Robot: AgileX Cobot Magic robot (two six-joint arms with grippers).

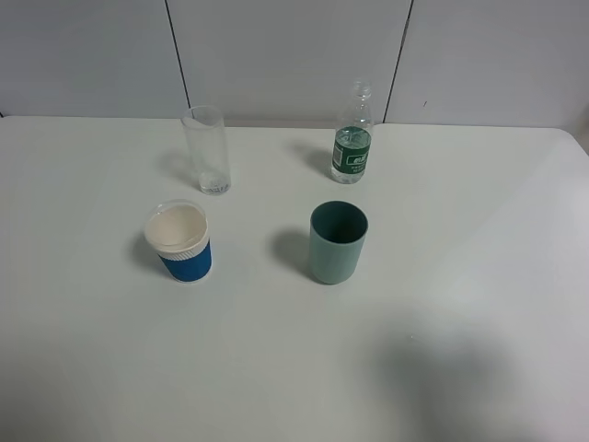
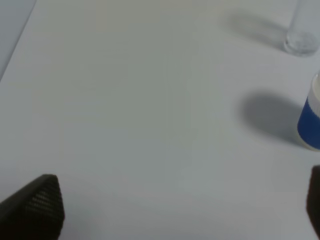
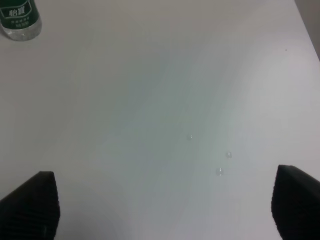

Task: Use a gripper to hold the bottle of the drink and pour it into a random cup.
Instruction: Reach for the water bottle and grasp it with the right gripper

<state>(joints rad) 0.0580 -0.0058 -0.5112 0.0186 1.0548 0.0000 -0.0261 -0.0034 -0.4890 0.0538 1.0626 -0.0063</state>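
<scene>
The bottle of the drink [image 1: 352,147], clear with a dark green label, stands upright at the back of the white table, right of centre. Its lower part shows in the right wrist view [image 3: 19,19]. The teal-green cup [image 1: 338,242] stands upright in front of it, a short way nearer. Neither gripper appears in the exterior high view. My right gripper [image 3: 165,205] is open over bare table, far from the bottle, with nothing between its fingertips [image 3: 32,205]. My left gripper [image 2: 175,210] is also open and holds nothing.
A tall clear glass [image 1: 207,147] stands at the back left, its base in the left wrist view [image 2: 301,42]. A blue-sleeved white paper cup [image 1: 181,241] sits in front of it [image 2: 310,120]. A few water drops [image 3: 220,171] lie on the table. The table's right edge [image 3: 307,30] is near.
</scene>
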